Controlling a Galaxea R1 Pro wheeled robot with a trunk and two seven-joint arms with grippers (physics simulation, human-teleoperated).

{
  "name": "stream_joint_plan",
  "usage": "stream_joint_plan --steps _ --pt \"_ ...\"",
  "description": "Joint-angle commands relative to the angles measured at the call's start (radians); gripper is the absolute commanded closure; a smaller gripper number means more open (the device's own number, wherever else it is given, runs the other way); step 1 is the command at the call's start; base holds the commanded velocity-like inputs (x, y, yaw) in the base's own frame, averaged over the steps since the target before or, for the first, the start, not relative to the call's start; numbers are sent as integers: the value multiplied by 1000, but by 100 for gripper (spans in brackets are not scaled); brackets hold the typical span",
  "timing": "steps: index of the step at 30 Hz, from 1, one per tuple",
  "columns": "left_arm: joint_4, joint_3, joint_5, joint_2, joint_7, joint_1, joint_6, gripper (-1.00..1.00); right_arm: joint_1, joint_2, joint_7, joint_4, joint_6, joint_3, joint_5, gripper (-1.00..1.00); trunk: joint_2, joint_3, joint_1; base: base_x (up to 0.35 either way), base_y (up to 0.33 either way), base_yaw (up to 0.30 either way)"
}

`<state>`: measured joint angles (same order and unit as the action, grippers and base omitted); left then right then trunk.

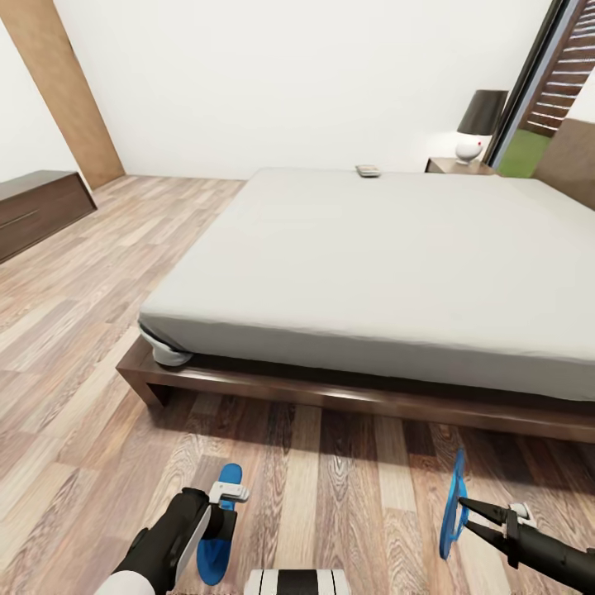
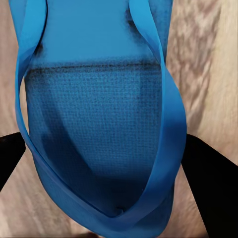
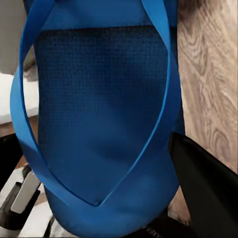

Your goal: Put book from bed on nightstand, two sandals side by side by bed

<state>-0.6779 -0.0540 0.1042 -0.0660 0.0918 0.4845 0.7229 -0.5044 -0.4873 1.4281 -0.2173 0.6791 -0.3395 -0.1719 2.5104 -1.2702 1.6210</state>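
Two blue sandals are in the grippers, one each. In the head view the right gripper (image 1: 463,506) pinches its sandal (image 1: 451,506) with its dark fingers closed on it, so the sandal hangs on edge above the wood floor (image 1: 74,330) in front of the bed (image 1: 372,248). The left gripper (image 1: 221,511) sits over the other sandal (image 1: 216,537), which is seen flat-on low beside the arm; whether it touches the floor cannot be told.

Both wrist views add what the head view lacks: the soles and thong straps up close. The left wrist view has the sandal (image 2: 99,134) between two dark fingers (image 2: 208,183) pressed against its sides. The right wrist view has its sandal (image 3: 99,129) against a dark finger (image 3: 203,188).

Only the head view takes in the book (image 1: 368,171), lying at the far edge of the mattress, and the nightstand (image 1: 459,166) beyond it with a lamp (image 1: 479,124).
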Motion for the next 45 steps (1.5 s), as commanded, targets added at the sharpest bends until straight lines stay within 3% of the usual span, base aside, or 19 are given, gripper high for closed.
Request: stream_joint_plan --steps 1,6,25,29,31,34,35,36,38,41,45 --pt "-2 0 11 1 8 0 4 100 0 -2 26 0 12 5 -6 100 1 -5 0 0 0 0" --pt "-2 0 11 1 8 0 4 100 0 -8 65 0 14 9 -6 100 2 -24 2 0 0 0" --pt "-2 0 11 2 6 0 4 100 0 -8 68 1 14 11 -5 100 6 -98 11 0 0 0" --pt "-2 3 11 6 -38 0 3 100 0 -8 68 0 14 11 -5 100 7 -113 13 0 0 0" --pt "-4 26 8 20 -51 2 4 100 0 -8 68 0 14 11 -5 100 8 -121 14 0 0 0" --pt "-30 125 -3 30 -61 18 8 100 0 -8 68 0 14 11 -6 100 8 -132 15 0 0 0" --pt "-49 130 -2 32 -62 30 19 100 0 -8 68 0 14 11 -6 100 9 -136 16 0 0 0" --pt "-111 136 -1 43 -62 82 130 100 0 -8 68 0 14 11 -6 100 9 -140 16 0 0 0" --pt "-138 137 0 56 -61 135 217 100 0 -8 68 0 14 11 -6 100 9 -148 17 0 0 0" --pt "-144 138 0 62 -61 193 252 100 0 -8 68 0 14 11 -6 100 10 -159 18 0 0 0" --pt "-142 135 -1 61 -61 205 258 100 0 -8 68 0 14 11 -6 100 11 -175 20 0 0 0"
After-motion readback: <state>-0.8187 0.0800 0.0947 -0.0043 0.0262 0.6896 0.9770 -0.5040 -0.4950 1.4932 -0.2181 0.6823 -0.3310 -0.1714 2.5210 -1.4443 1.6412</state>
